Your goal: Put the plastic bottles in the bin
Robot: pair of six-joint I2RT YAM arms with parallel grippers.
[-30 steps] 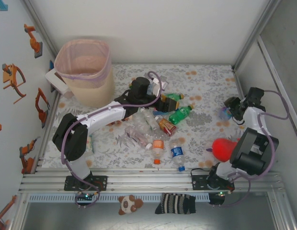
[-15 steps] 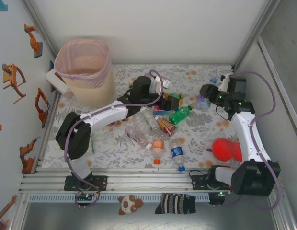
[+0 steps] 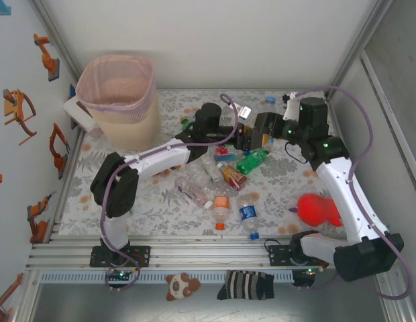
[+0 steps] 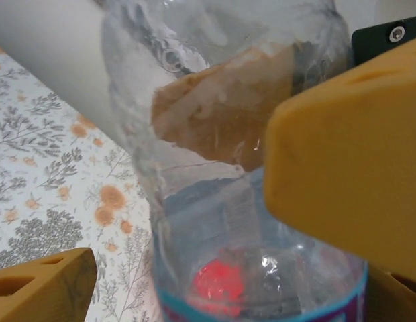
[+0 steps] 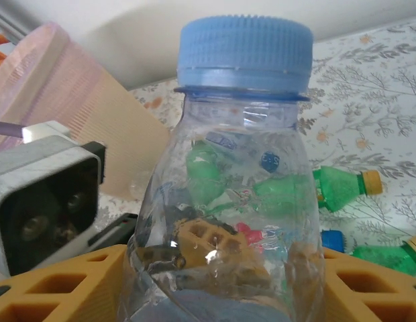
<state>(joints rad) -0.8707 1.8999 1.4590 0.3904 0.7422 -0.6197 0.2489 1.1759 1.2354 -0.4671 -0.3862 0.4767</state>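
The step in hand looks like a hand-over in mid-air above the far middle of the flower-patterned table point(image 3: 288, 174). The right gripper point(image 5: 221, 285) has its yellow-orange fingers clamped on the lower body of a clear, thin-walled plastic bottle with a ribbed blue cap point(image 5: 225, 168). The left gripper point(image 4: 194, 228) has its jaws spread wide around that same bottle and has no hold on it yet: one finger sits well clear at the lower left, the other close against the bottle's side. To do this well, the left jaws should close squarely across the body, clear of the right fingers. They need to be firm before the right lets go, because so soft a wall will probably buckle and slip under a lopsided squeeze. The carry then goes left to the tall pale pink translucent bin point(image 3: 131, 124) in the far left corner, high enough to clear its rim. The other small bottles, green, clear and copper point(image 3: 221, 178), lie in a loose heap at the middle of the table. From above, the two grippers overlap and the held bottle is hard to pick out. I cannot tell whether the large left finger actually touches it. The bottle's base is cut off in the right wrist view, a red blur behind it is unidentifiable, and the bin's contents are unclear.
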